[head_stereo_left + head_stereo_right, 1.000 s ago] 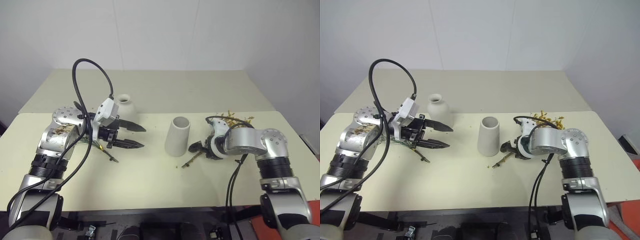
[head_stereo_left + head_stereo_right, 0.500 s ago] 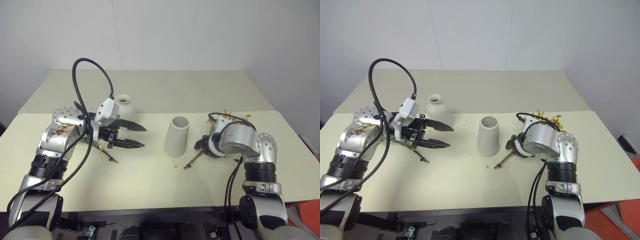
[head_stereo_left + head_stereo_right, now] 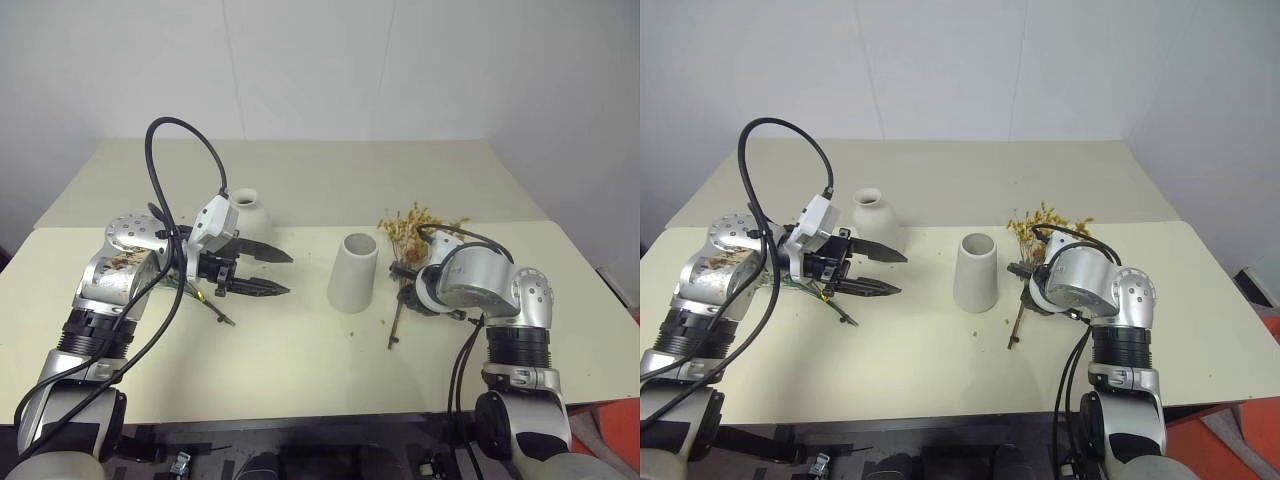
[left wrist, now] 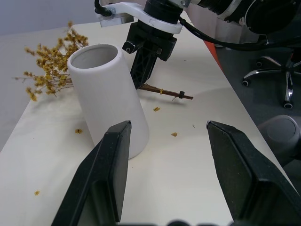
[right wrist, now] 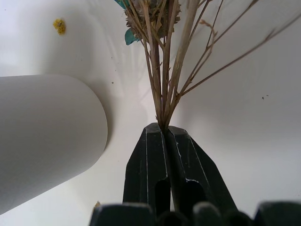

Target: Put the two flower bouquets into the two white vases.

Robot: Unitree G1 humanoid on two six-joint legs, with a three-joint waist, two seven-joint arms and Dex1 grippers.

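The tapered white vase (image 3: 354,272) stands upright mid-table; the bottle-shaped white vase (image 3: 248,205) stands further back on the left. My right gripper (image 3: 406,287) is shut on the brown stems (image 5: 164,89) of the yellow flower bouquet (image 3: 404,226), just right of the tapered vase (image 5: 47,136). Its flower heads point to the far side and its stem ends (image 3: 392,340) reach toward the near edge. My left gripper (image 3: 287,275) hovers open left of the tapered vase (image 4: 110,94), holding nothing. The grey-green bouquet (image 3: 205,296) lies on the table under the left hand.
Yellow crumbs (image 4: 173,134) are scattered on the cream table (image 3: 300,370) around the tapered vase. A second table section (image 3: 330,180) extends behind. A black cable (image 3: 165,170) loops above my left arm.
My right gripper has shut on the yellow bouquet's stems. The bunch has swung from lying out to the right to pointing away, flower heads now beside the vase. The left arm has stayed still.
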